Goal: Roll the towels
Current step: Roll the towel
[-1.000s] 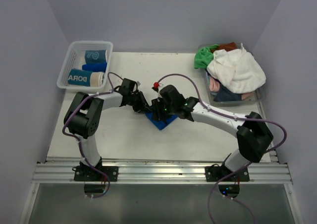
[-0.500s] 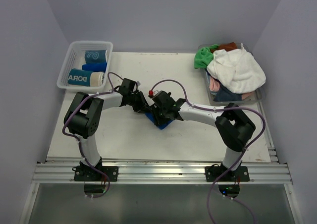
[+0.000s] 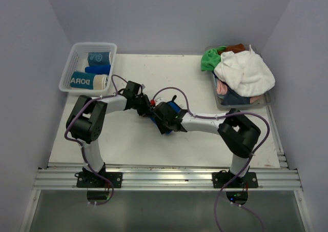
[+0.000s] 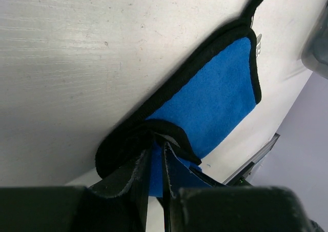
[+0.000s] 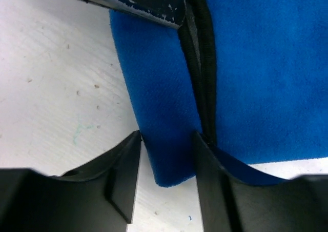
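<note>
A royal blue towel [image 3: 173,108] with black edging lies mid-table, partly rolled. My left gripper [image 3: 148,110] is shut on its black-edged end [image 4: 128,145], with blue cloth pinched between the fingertips [image 4: 158,146]. My right gripper [image 3: 160,120] sits low over the same towel [image 5: 266,62], jaws open. The rolled fold [image 5: 169,139] fills the gap between its fingers [image 5: 128,155] and does not look squeezed. A left finger [image 5: 143,1] shows at the top of the right wrist view. More towels [image 3: 245,72], white, green and pink, are heaped at the back right.
A clear mesh basket [image 3: 70,62] at the back left holds three rolled towels, one teal [image 3: 99,58], one blue [image 3: 97,69], one lettered teal and beige [image 3: 88,80]. The heap sits in a clear bin [image 3: 246,104]. Walls close in on both sides.
My right arm has lowered its gripper to the blue towel, jaws now closing. The left arm has stayed still.
</note>
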